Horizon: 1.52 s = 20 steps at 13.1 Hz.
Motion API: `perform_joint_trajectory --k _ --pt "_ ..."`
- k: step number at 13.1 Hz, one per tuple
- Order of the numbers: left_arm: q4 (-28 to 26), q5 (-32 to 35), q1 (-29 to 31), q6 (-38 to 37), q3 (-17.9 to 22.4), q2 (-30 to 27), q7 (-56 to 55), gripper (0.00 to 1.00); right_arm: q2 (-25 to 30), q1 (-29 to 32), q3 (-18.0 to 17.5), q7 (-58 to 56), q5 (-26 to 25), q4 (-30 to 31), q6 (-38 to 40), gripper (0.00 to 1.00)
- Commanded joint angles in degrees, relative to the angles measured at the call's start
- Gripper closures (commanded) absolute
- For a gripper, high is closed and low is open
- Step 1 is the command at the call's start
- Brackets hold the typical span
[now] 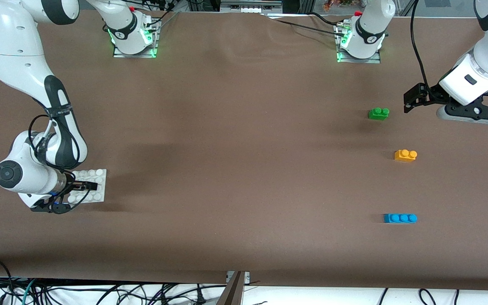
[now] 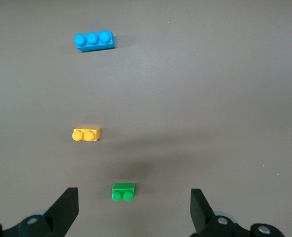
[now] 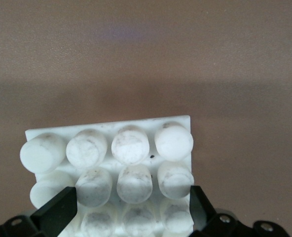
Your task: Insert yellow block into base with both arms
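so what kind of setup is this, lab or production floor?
Most likely a robotics lab bench, not production. Two arms are bolted to one brown-covered table, loose cables trail along its edge, and the workpieces are toy bricks: the yellow block, a green brick, a blue brick and the white studded base.

The yellow block point(image 1: 405, 155) was a warm orange-yellow, the brick point(image 1: 378, 113) near it bright green, and the three-stud brick point(image 1: 400, 218) sky blue. The base point(image 3: 131, 148) was white with grey smudges on its studs. The table point(image 1: 235, 148) was plain brown.
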<state>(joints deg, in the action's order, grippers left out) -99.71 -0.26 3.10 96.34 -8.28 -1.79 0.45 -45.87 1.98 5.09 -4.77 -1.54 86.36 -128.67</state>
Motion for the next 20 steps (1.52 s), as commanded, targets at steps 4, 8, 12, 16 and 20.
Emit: perform_joint_trajectory --k 4,8,12,16,20 --pt "1.88 1.40 0.06 -1.33 -0.16 0.73 0.42 0.00 -1.24 -2.85 -2.36 0.90 2.84 3.73 -3.61 0.00" --pt "1.88 2.88 0.06 -1.33 -0.68 0.64 0.51 0.00 -1.77 -9.17 -2.54 7.64 4.97 3.47 -4.22 0.00" --pt "2.84 3.07 -0.03 -1.33 -0.77 0.73 0.25 0.00 -2.56 -19.10 -2.54 17.94 4.97 3.20 -5.80 0.00" --pt "2.94 2.98 -0.12 -1.42 -0.77 0.73 0.16 0.00 -2.65 -27.54 -2.98 24.61 4.97 1.89 -5.89 0.00" --pt "2.94 2.98 -0.12 -1.42 -0.77 0.73 0.16 0.00 -4.84 -35.10 -3.59 37.44 4.79 -1.44 -5.89 0.00"
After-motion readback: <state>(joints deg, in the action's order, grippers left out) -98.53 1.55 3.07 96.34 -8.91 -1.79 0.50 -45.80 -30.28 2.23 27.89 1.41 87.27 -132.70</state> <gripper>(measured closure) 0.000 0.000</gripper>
